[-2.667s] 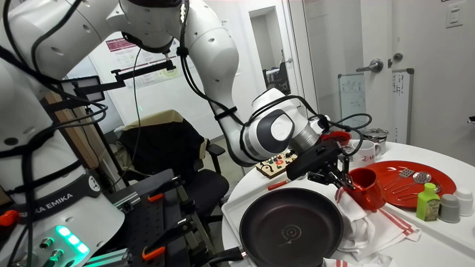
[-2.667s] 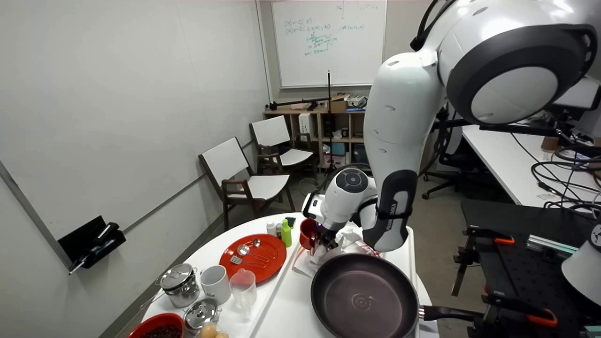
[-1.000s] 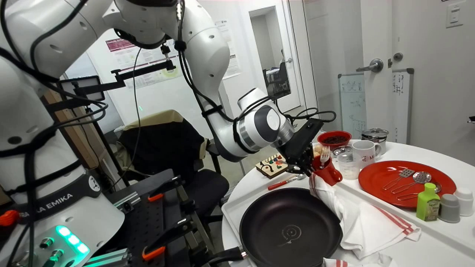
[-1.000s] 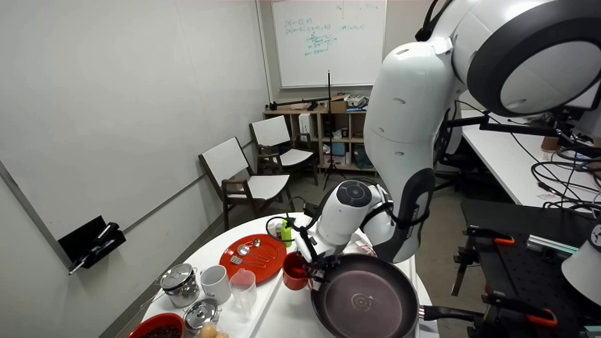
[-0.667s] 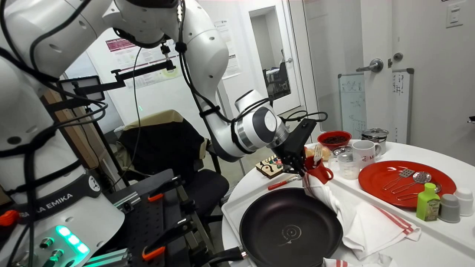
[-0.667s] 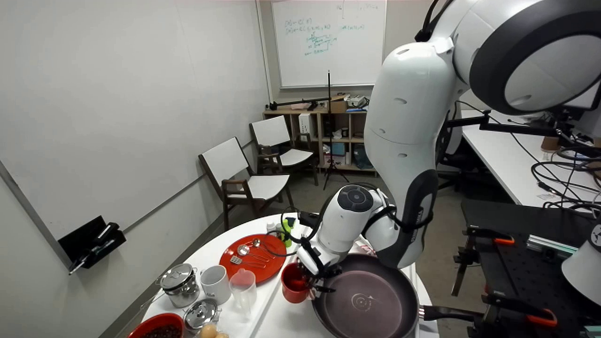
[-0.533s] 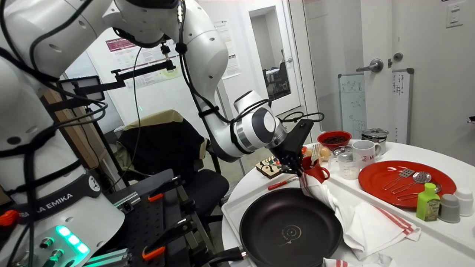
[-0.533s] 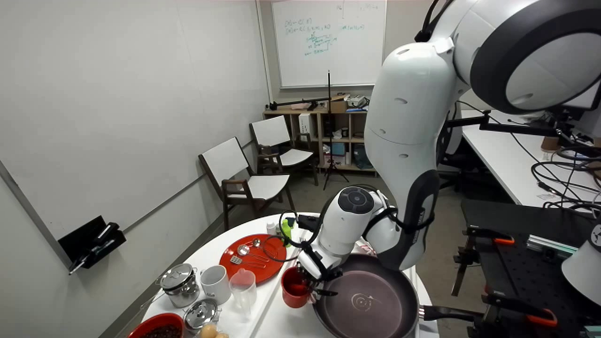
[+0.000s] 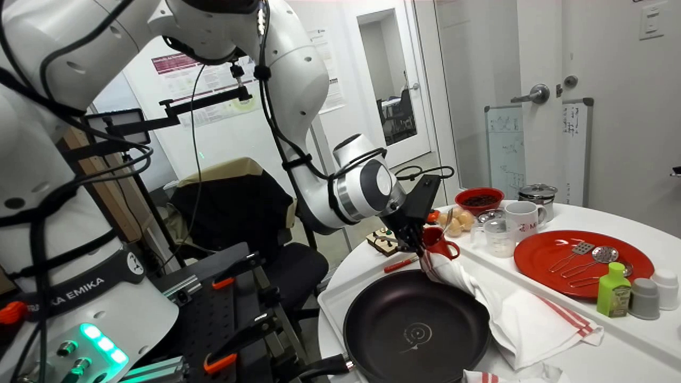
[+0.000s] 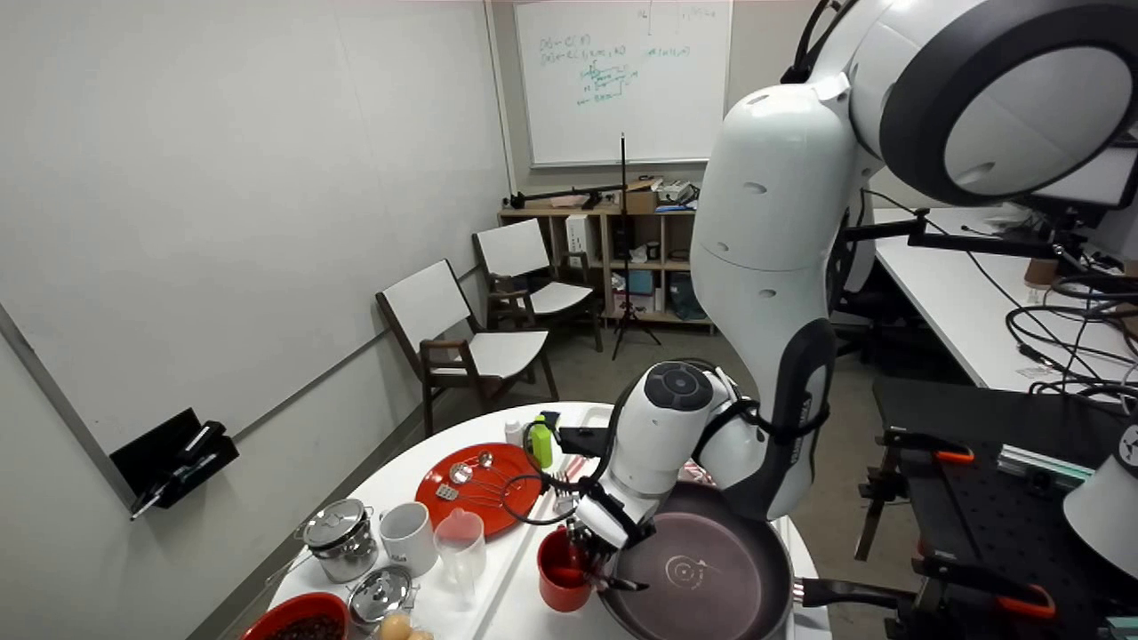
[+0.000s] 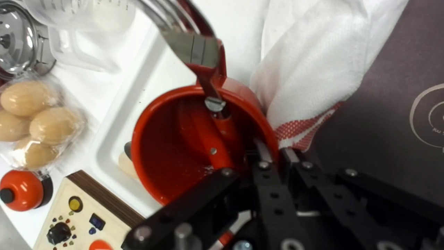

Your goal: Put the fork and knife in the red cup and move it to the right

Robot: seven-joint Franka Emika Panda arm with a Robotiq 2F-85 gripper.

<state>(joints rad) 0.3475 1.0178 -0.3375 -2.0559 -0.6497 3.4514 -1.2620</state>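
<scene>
The hand was clamped on the wall of the red cup, one finger inside the rim and one outside. Cup was mouth up over the white tray, between the black pan and a bag of eggs; could not tell if its base touched. In it leaned the fork, tines up and out past the rim, red grip down inside. Beside that grip showed a second red handle with a rivet; other end not made out. The red-striped end of a white towel lay against the cup by the outer finger, too close to say whether it was pinched too; the rest ran along the pan's rim and spread over the tray. A red-handled piece lay on the tray beside the pan, partly hidden. Next to the tray on the worktop sat a wooden board with knobs. Farther along were a clear jug, a white mug and the flat red plate, which carried three metal utensils, a green bottle just beside it. A red bowl of dark bits and a lidded steel pot stood nearby. Farthest off, in an exterior view, were two pale chairs and a whiteboard.
</scene>
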